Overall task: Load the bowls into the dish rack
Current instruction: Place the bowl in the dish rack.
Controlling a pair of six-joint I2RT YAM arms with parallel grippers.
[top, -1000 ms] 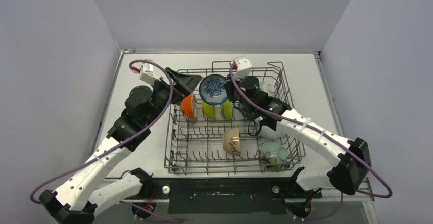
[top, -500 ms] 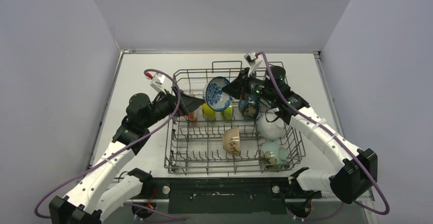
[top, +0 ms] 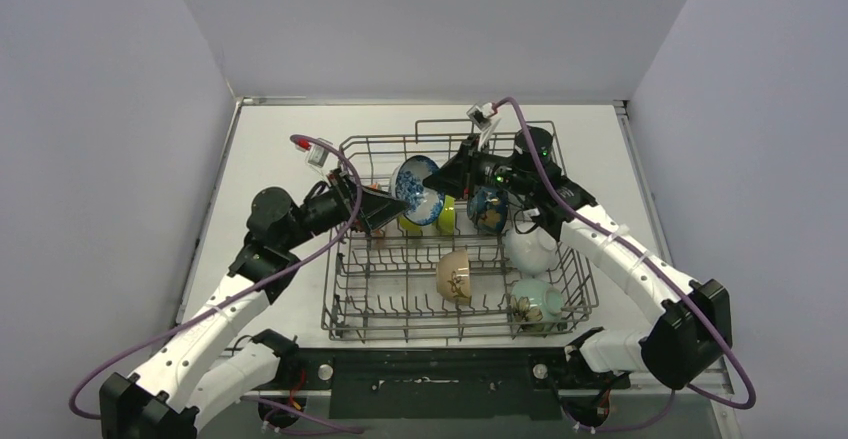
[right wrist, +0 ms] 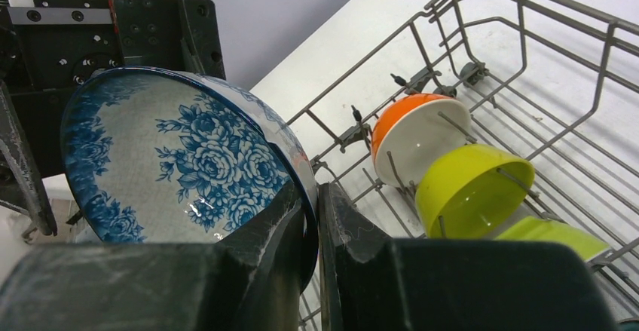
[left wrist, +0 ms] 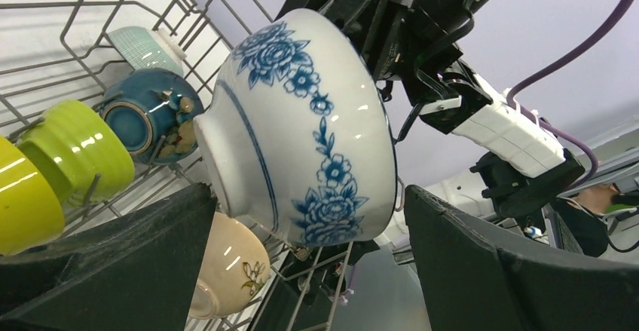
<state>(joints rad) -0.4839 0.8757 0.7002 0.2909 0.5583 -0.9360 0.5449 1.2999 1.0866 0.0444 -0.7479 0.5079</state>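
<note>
Your right gripper (right wrist: 313, 218) is pinched onto the rim of the blue-patterned bowl (left wrist: 301, 127), with one finger inside and one outside. The bowl hangs tipped on its side over the dish rack (top: 345, 289). Its mouth faces that wrist and its foot points towards your left gripper (left wrist: 305, 210), whose fingers are spread wide on either side of it. Whether they touch it is unclear. The bowl is glossy white with blue flowers inside and out. Beyond the right fingers, an orange bowl (right wrist: 418, 131) and a yellow bowl (right wrist: 471, 188) stand on edge among the tines.
</note>
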